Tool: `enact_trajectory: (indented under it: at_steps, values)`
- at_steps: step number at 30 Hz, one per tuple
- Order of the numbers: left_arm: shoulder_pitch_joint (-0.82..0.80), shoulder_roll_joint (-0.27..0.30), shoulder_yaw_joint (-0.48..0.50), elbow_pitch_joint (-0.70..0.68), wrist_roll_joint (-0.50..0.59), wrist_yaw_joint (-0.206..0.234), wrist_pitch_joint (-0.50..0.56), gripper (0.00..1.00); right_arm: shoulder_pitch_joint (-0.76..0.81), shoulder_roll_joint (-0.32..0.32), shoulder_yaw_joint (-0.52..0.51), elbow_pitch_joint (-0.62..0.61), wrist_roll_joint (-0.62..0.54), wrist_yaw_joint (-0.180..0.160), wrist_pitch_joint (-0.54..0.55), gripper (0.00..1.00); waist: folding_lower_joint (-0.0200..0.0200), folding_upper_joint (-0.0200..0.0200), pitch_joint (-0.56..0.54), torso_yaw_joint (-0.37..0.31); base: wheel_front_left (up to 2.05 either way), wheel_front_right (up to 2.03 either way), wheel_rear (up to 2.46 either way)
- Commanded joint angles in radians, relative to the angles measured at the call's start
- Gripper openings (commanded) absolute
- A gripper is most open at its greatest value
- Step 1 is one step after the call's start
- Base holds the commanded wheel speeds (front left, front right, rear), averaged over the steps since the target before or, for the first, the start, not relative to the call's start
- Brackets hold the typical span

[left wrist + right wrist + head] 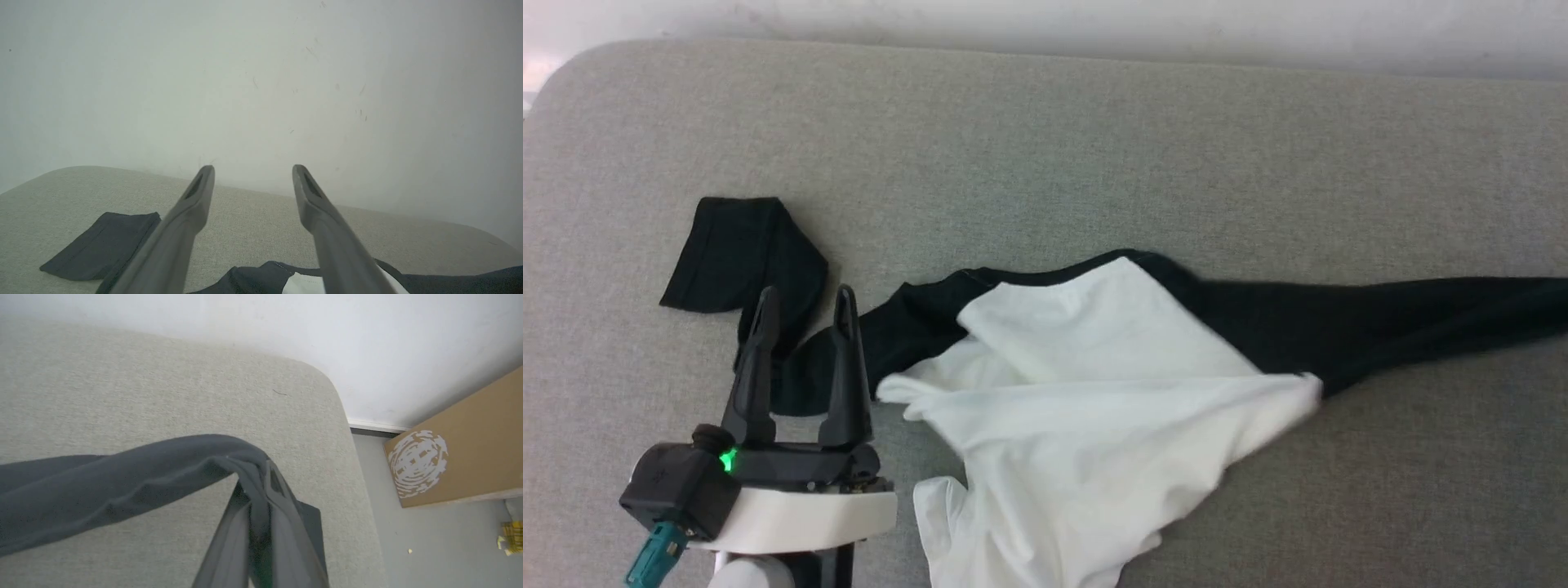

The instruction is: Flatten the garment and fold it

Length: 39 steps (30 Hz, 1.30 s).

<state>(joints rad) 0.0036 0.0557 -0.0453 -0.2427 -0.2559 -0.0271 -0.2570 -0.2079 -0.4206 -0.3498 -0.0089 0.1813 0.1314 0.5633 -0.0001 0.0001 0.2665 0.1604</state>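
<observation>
The garment runs off the right edge.

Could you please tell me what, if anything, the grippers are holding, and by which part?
The right gripper is shut on the garment, gripping one black sleeve near its end; the left gripper is open and holds nothing.

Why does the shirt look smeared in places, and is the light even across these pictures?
Head view: the garment smears at its right white edge and black sleeve, while the left gripper is crisp; light flat, shadows faint. Left wrist view: hazy, washed out, wall soft. Right wrist view: the near sleeve looks grey and soft-edged; the cardboard box is sharper.
</observation>
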Motion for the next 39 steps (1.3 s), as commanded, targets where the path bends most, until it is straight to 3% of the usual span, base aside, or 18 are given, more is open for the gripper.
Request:
enact_trajectory:
  at_steps: [1, 9, 16, 17, 18, 19, 20, 24, 29, 34, 39]
  values:
    - [0.013, -0.004, 0.002, 0.006, 0.003, -0.009, -0.005, 1.0, 0.04, -0.014, -0.045, -0.002, -0.027, -0.001, -0.004, 0.0, 0.0001, -0.0001, 0.0, 0.004, 0.0, 0.0, 0.0]
    - [0.025, -0.003, 0.011, 0.026, 0.012, -0.02, -0.005, 1.0, 0.16, -0.07, -0.223, 0.1, -0.187, -0.001, -0.086, 0.0, 0.0001, -0.0001, 0.005, 0.037, 0.0, 0.0, 0.0]
    - [0.038, -0.001, 0.012, 0.035, 0.017, -0.023, -0.005, 1.0, 0.182, -0.056, -0.265, 0.221, -0.272, -0.001, -0.17, 0.0, 0.0001, -0.0001, -0.01, 0.044, 0.0, 0.0, 0.0]
    - [0.043, 0.001, 0.013, 0.039, 0.017, -0.022, -0.005, 1.0, 0.163, -0.033, -0.261, 0.248, -0.277, -0.001, -0.203, 0.44, 0.0001, -0.0001, -0.018, 0.039, 0.0, 0.0, 0.0]
    - [0.043, 0.001, 0.013, 0.039, 0.017, -0.022, -0.005, 1.0, 0.163, -0.033, -0.261, 0.248, -0.277, -0.001, -0.203, 0.44, 0.0001, -0.0001, -0.018, 0.039, 0.0, 0.0, 0.0]
    - [0.045, 0.003, 0.013, 0.04, 0.016, -0.022, -0.005, 1.0, 0.153, -0.025, -0.251, 0.257, -0.278, -0.001, -0.218, 0.96, 0.0001, -0.0001, -0.022, 0.035, 0.0, 0.0, 0.0]
    - [0.047, 0.004, 0.013, 0.042, 0.016, -0.022, -0.004, 1.0, 0.144, -0.018, -0.235, 0.264, -0.275, -0.001, -0.229, 1.0, 0.0001, -0.0001, -0.028, 0.03, 0.0, 0.0, 0.0]
    - [0.052, 0.008, 0.011, 0.046, 0.014, -0.02, -0.001, 1.0, 0.107, -0.003, -0.176, 0.247, -0.226, -0.001, -0.236, 1.0, 0.0001, -0.0001, -0.054, 0.012, 0.0, 0.0, 0.0]
    - [0.061, 0.011, 0.01, 0.04, 0.013, -0.015, 0.001, 1.0, 0.08, 0.028, -0.06, 0.087, -0.064, -0.001, -0.16, 1.0, 0.0001, -0.0001, -0.083, -0.001, 0.0, 0.0, 0.0]
    - [0.065, 0.011, 0.001, 0.028, 0.011, -0.013, 0.005, 1.0, 0.111, 0.062, 0.143, -0.106, 0.117, -0.001, -0.027, 1.0, 0.0001, -0.0001, -0.088, 0.007, 0.0, 0.0, 0.0]
    - [0.064, 0.012, -0.001, 0.023, 0.007, -0.009, 0.008, 1.0, 0.158, 0.034, 0.374, -0.195, 0.236, -0.001, 0.089, 1.0, 0.0001, -0.0001, -0.072, 0.037, 0.0, 0.0, 0.0]
